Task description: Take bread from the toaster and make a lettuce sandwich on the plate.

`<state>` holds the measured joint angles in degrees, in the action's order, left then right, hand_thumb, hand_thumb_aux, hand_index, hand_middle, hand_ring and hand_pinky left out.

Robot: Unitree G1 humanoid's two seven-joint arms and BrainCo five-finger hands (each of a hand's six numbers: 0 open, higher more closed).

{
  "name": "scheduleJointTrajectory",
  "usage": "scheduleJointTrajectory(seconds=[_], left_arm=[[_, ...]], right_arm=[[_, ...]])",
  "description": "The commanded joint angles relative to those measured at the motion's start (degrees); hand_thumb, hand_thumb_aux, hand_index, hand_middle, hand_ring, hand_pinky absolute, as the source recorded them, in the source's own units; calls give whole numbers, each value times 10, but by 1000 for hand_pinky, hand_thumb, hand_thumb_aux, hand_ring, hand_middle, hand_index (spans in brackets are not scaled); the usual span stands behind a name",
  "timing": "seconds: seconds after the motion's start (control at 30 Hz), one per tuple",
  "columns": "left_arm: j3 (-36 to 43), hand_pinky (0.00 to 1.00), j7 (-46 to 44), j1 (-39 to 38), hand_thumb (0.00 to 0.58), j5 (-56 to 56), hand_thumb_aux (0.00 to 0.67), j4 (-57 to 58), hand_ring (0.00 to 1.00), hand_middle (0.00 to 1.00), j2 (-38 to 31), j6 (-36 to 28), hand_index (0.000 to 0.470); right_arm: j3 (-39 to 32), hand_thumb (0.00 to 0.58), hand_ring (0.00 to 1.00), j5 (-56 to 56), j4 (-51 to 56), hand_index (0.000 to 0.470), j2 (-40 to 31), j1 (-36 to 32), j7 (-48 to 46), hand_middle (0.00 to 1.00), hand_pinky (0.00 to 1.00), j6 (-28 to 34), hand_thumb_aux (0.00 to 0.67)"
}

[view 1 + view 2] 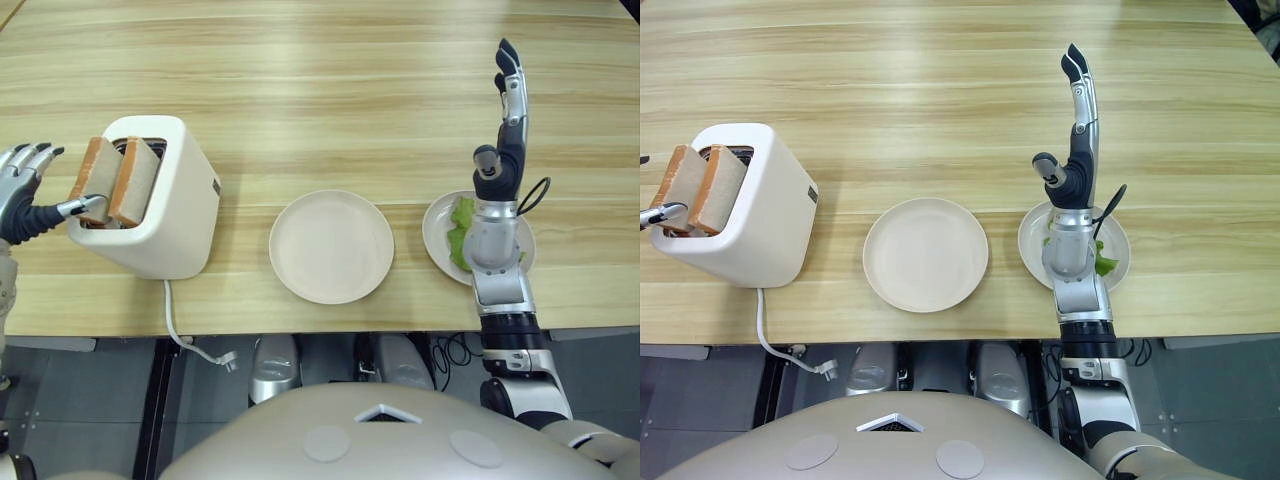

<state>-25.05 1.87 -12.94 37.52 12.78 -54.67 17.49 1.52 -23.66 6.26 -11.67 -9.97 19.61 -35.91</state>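
Bright, even light washes the tabletop [320, 80]; a pale sheen lies beyond the toaster [165, 200], and only a faint, soft shadow hugs its base.

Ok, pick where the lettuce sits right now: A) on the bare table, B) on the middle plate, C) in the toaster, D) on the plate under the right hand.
D: the lettuce lies on the right-side plate, partly covered by the right hand and its wrist above it.
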Motion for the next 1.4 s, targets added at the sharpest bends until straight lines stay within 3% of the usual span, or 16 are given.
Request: scheduleJointTrajectory(seconds=[0.03, 0.33, 0.37, 0.43, 1.07, 1.1, 1.13, 1.17, 1.27, 1.4], left_arm=[[27, 0, 14, 9, 0, 1, 0, 26, 0, 0, -10, 3, 0], [49, 0, 26, 7, 0, 8, 0, 21, 0, 0, -20, -6, 0], [51, 0, 27, 7, 49, 11, 29, 18, 0, 0, -21, -8, 20], [54, 0, 30, 5, 0, 19, 0, 13, 0, 0, -24, -13, 0], [96, 0, 18, -8, 0, 64, 0, -58, 0, 0, -35, -59, 0], [99, 0, 16, -7, 241, 64, 158, -57, 0, 0, -36, -59, 108], [101, 0, 15, -6, 241, 62, 158, -56, 0, 0, -36, -58, 108], [104, 0, 15, -4, 387, 63, 284, -54, 0, 0, -36, -59, 195], [115, 0, 14, -1, 452, 64, 355, -44, 0, 0, -36, -59, 244], [124, 0, 12, 3, 559, 61, 541, -38, 0, 0, -38, -57, 372]], right_arm=[[6, 0, 0, 8, 9, 0, -4, 1, -2, 0, 0, -4, 0], [9, 0, 0, 21, 5, 0, -7, 7, -9, 0, 0, -4, 0], [9, 0, 0, 22, 4, 0, -8, 7, -9, 0, 0, -4, 0], [9, 0, 0, 24, 4, 0, -7, 8, -10, 0, 0, -3, 0], [11, 0, 0, 50, 11, 0, -3, 1, -20, 0, 0, 2, 0], [11, 0, 0, 50, 10, 0, -3, 1, -20, 0, 0, 3, 0], [12, 0, 0, 50, 10, 0, -3, 1, -19, 0, 0, 3, 0], [12, 0, 0, 50, 11, 0, -3, 1, -19, 0, 0, 2, 0], [12, 0, 0, 50, 11, 0, -3, 0, -18, 0, 0, 1, 0], [14, 0, 0, 50, 10, 0, -3, 2, -18, 0, 0, 1, 0]])
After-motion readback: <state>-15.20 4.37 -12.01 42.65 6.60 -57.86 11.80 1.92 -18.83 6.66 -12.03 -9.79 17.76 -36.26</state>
